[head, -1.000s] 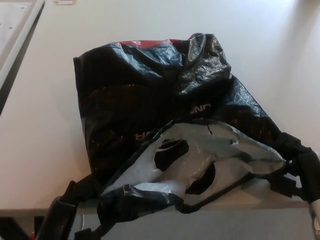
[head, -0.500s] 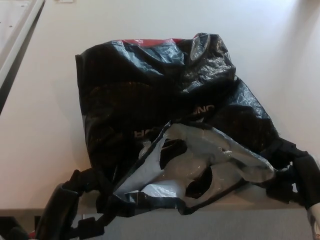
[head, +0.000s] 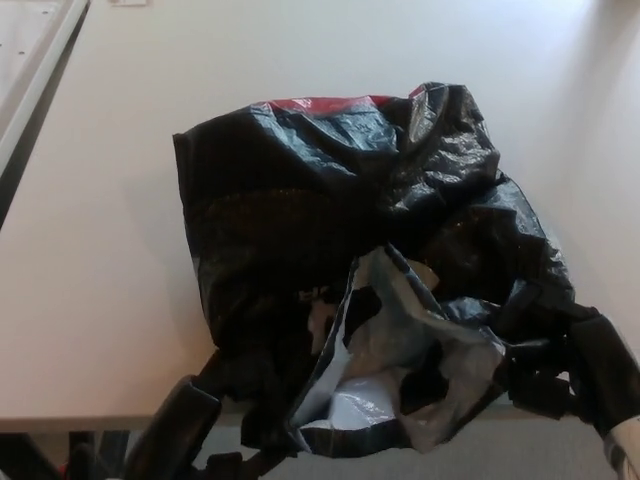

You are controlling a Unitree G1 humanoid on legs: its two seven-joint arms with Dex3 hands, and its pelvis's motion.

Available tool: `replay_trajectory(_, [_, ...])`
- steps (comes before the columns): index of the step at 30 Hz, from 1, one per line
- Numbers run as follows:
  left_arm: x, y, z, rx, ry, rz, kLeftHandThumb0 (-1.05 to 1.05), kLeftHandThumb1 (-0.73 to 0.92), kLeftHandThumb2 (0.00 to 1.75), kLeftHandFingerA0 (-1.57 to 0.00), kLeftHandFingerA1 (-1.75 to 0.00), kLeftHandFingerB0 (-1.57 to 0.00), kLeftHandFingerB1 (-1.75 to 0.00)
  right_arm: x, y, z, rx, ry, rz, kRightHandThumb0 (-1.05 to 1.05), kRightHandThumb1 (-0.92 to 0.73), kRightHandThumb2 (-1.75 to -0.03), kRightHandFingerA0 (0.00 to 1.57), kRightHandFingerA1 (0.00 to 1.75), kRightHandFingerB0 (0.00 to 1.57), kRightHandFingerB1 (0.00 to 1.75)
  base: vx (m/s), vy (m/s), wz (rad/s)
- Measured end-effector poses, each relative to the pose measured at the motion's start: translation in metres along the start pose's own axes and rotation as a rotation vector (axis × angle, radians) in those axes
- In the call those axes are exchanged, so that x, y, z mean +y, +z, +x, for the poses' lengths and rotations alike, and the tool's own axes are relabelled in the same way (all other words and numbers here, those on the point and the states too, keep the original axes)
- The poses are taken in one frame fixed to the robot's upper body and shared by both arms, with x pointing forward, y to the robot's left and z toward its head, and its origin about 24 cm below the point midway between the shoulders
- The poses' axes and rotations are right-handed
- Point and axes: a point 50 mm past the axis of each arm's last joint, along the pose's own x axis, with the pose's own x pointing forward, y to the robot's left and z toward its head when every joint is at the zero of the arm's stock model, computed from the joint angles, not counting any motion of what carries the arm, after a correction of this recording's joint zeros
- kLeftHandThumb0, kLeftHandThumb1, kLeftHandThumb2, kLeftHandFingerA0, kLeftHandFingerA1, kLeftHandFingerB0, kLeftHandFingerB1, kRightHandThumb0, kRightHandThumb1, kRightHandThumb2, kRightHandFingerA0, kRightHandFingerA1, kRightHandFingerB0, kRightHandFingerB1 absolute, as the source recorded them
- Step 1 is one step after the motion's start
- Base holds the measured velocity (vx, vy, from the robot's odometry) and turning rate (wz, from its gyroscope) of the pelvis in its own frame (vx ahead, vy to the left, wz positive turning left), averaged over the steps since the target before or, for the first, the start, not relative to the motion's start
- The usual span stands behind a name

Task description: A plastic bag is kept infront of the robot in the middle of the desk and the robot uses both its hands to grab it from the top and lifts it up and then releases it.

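A crumpled black plastic bag [head: 300, 200] with a red strip along its far edge lies on the white desk [head: 90, 260]. Its mouth faces me and shows a grey inside [head: 400, 340]. My left hand [head: 190, 425] is at the bag's near left corner by the desk's front edge, closed on the plastic, with its fingers partly hidden by the folds. At the near right corner my right hand [head: 575, 365] grips the bunched rim. The mouth is squeezed narrow between the two hands.
The desk's front edge [head: 60, 422] runs just behind my left hand, with grey floor below it. A pale panel [head: 30, 40] lies at the far left beyond a dark gap. Bare desk surrounds the bag on the left, far and right sides.
Both hands have moved inward, the left one clearly to the right. The bag's mouth has narrowed and bunched up, and the whole bag has shifted a little to the right.
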Motion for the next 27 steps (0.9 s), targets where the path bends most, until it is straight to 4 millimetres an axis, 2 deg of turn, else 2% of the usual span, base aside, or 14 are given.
replay_trajectory(1, [-0.001, 0.0, 0.001, -0.006, -0.007, 0.009, -0.3, 0.58, 0.88, -1.06, -1.36, -0.95, -1.26, 0.0, 0.001, -0.001, -0.002, -0.002, 0.005, -0.34, -0.68, -0.54, 0.77, 1.75, 0.57, 1.68, 0.0, 0.0, 0.0])
replay_trajectory(2, [-0.002, 0.0, 0.001, -0.011, -0.016, 0.016, -0.3, 0.57, 0.9, -1.09, -1.35, -0.97, -1.2, 0.0, 0.002, -0.001, -0.006, -0.004, 0.008, -0.37, -0.73, -0.55, 0.78, 1.74, 0.56, 1.66, 0.0, 0.0, 0.0])
replay_trajectory(3, [-0.002, 0.0, 0.002, -0.014, -0.023, 0.019, -0.31, 0.56, 0.89, -1.11, -1.35, -0.99, -1.21, 0.0, 0.002, -0.001, -0.008, -0.007, 0.011, -0.42, -0.48, -0.8, 1.1, 1.39, 0.85, 1.27, 0.0, 0.0, 0.0])
replay_trajectory(4, [-0.003, -0.001, 0.003, -0.019, -0.031, 0.024, -0.31, 0.56, 0.89, -1.11, -1.35, -0.99, -1.21, 0.0, 0.003, -0.002, -0.012, -0.01, 0.017, -0.42, -0.48, -0.8, 1.1, 1.39, 0.85, 1.27, 0.0, 0.0, 0.0])
replay_trajectory(5, [-0.003, -0.002, 0.004, -0.025, -0.037, 0.027, -0.26, 0.7, 0.62, -0.85, -1.66, -0.89, -1.46, 0.0, 0.004, -0.003, -0.016, -0.014, 0.022, -0.42, -0.47, -0.8, 1.09, 1.39, 0.85, 1.28, 0.0, 0.0, 0.0])
replay_trajectory(9, [-0.003, -0.001, 0.005, -0.042, -0.046, 0.031, -0.28, 0.69, 0.6, -0.8, -1.73, -0.79, -1.61, 0.001, 0.01, -0.006, -0.042, -0.019, 0.035, -0.41, -0.48, -0.79, 1.06, 1.37, 0.84, 1.27, 0.0, 0.0, 0.0])
replay_trajectory(10, [-0.004, -0.001, 0.005, -0.049, -0.046, 0.032, -0.4, 0.53, 0.83, -1.08, -1.4, -0.99, -1.35, 0.002, 0.014, -0.007, -0.055, -0.019, 0.038, -0.34, -0.71, -0.49, 0.7, 1.75, 0.51, 1.67, 0.0, 0.0, 0.0])
replay_trajectory(17, [0.0, 0.011, 0.014, -0.134, -0.031, 0.035, -0.37, 0.57, 0.82, -1.05, -1.42, -0.93, -1.34, 0.003, 0.042, -0.011, -0.167, -0.009, 0.065, -0.34, -0.7, -0.5, 0.66, 1.75, 0.48, 1.66, 0.0, 0.0, 0.0])
replay_trajectory(18, [0.005, 0.018, 0.017, -0.167, -0.014, 0.044, -0.37, 0.57, 0.82, -1.05, -1.42, -0.93, -1.34, 0.002, 0.05, -0.011, -0.202, -0.007, 0.063, -0.34, -0.7, -0.5, 0.66, 1.75, 0.48, 1.66, 0.0, 0.0, 0.0])
replay_trajectory(19, [0.011, 0.026, 0.021, -0.204, 0.005, 0.053, -0.21, 0.74, 0.59, -0.75, -1.71, -0.71, -1.58, 0.001, 0.059, -0.011, -0.239, -0.006, 0.057, -0.37, -0.69, -0.53, 0.68, 1.71, 0.5, 1.63, 0.0, 0.0, 0.0])
replay_trajectory(24, [0.035, 0.068, 0.036, -0.395, 0.078, 0.102, -0.19, 0.74, 0.57, -0.73, -1.75, -0.66, -1.68, -0.005, 0.103, -0.009, -0.408, -0.004, 0.036, -0.32, -0.69, -0.52, 0.67, 1.75, 0.5, 1.64, 0.0, 0.0, 0.0])
replay_trajectory(25, [0.039, 0.077, 0.037, -0.438, 0.092, 0.112, -0.26, 0.54, 0.82, -1.09, -1.42, -0.97, -1.34, -0.007, 0.112, -0.009, -0.438, -0.002, 0.035, -0.26, -0.68, -0.53, 0.67, 1.75, 0.51, 1.64, 0.0, 0.0, 0.0])
replay_trajectory(26, [0.043, 0.087, 0.039, -0.48, 0.106, 0.123, -0.25, 0.52, 0.82, -1.1, -1.4, -1.0, -1.33, -0.008, 0.12, -0.009, -0.47, -0.001, 0.033, -0.36, -0.49, -0.77, 1.08, 1.43, 0.82, 1.29, 0.0, 0.0, 0.0])
replay_trajectory(27, [0.05, 0.104, 0.042, -0.553, 0.127, 0.143, -0.25, 0.5, 0.82, -1.13, -1.4, -0.99, -1.29, -0.01, 0.136, -0.009, -0.526, 0.003, 0.027, -0.34, -0.48, -0.78, 1.09, 1.43, 0.83, 1.29, 0.0, 0.0, 0.0])
